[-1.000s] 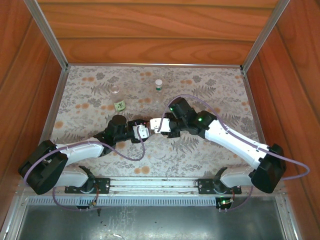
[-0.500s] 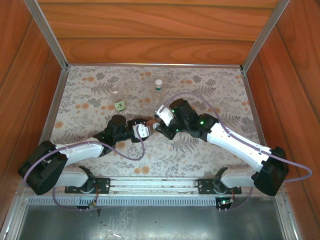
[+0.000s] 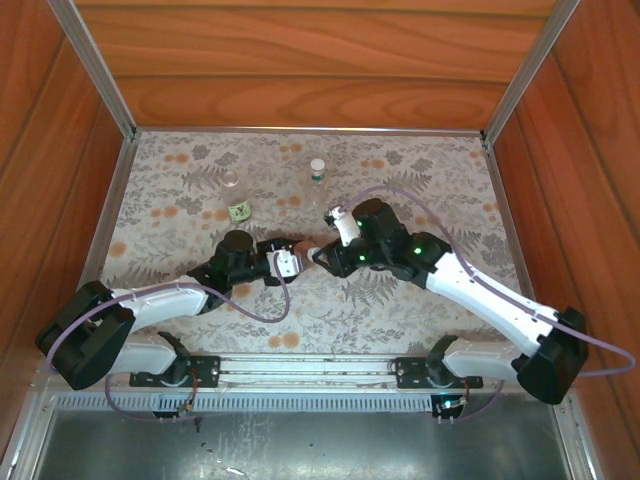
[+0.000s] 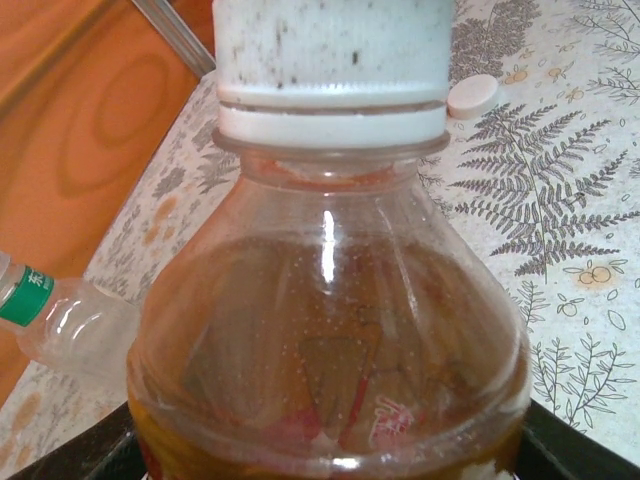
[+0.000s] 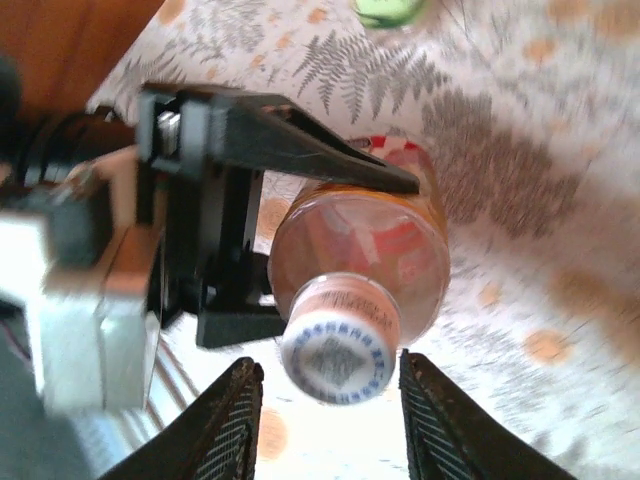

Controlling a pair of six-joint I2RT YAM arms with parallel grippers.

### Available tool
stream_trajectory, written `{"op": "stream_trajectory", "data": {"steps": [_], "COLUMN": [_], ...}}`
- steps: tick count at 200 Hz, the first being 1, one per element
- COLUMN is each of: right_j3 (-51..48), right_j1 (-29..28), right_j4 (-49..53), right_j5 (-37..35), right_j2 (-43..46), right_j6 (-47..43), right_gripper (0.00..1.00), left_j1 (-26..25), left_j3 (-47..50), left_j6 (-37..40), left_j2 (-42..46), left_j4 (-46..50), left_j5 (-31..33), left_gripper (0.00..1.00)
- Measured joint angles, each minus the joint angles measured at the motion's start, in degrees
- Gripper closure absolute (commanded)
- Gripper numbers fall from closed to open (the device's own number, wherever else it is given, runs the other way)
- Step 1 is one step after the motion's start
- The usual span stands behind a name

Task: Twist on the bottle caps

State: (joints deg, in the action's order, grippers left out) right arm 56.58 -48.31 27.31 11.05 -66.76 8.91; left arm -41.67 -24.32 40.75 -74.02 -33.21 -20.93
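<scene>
- The left gripper (image 3: 294,254) is clenching a small clear plastic bottle of amber liquid (image 4: 330,330), its red-orange label showing, at the middle of the table between the two arms.
- Its black fingers (image 5: 300,150) are pressing on opposite sides of the bottle's body, as the right wrist view shows.
- A round white ribbed plastic screw cap (image 4: 330,60) is sitting on the bottle's neck, just above the white collar ring. How tightly it is seated cannot be told.
- The right gripper (image 5: 328,362) is standing released. Its two ridged fingertips (image 5: 235,420) are parted to either side of the cap, with a gap showing between the cap and at least one fingertip, and it is gripping nothing.
- In the overhead view the two grippers are meeting nose to nose, the right one facing the capped end of the bottle.
- A second small round white plastic cap (image 4: 472,95) is lying loose on the grey fern-and-flower patterned mat (image 4: 560,200), beyond the held bottle and apart from it.
- A small clear bottle with a white cap and a green band (image 3: 317,172) is standing toward the far edge of the mat, well apart from both grippers.
- Another clear bottle with a greenish label (image 3: 239,211) is resting to its left, also well apart from the grippers. Whether it is wearing a cap cannot be told.
</scene>
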Motion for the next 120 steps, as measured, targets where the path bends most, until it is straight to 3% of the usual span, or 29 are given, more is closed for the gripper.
{"op": "stream_trajectory", "data": {"steps": [31, 57, 87, 120], "right_j3": [0.2, 0.5, 2.4, 3.4], "right_j1": [-0.1, -0.9, -2.1, -2.8], "right_j4": [2.0, 3.3, 2.6, 1.3], "right_j5": [-3.0, -5.3, -6.8, -6.4], "right_j2": [1.8, 0.3, -1.6, -3.8], "right_j6": [-26.8, -41.7, -50.7, -53.8], "right_gripper": [0.56, 0.55, 0.54, 0.54], "left_j1": [0.0, 0.0, 0.0, 0.0], "left_j3": [0.0, 0.0, 0.0, 0.0], "left_j6": [0.1, 0.3, 0.5, 0.8], "left_j2": [0.0, 0.0, 0.0, 0.0], "left_j4": [0.0, 0.0, 0.0, 0.1], "left_j5": [0.0, 0.0, 0.0, 0.2], "left_gripper": [0.39, 0.39, 0.39, 0.39]}}
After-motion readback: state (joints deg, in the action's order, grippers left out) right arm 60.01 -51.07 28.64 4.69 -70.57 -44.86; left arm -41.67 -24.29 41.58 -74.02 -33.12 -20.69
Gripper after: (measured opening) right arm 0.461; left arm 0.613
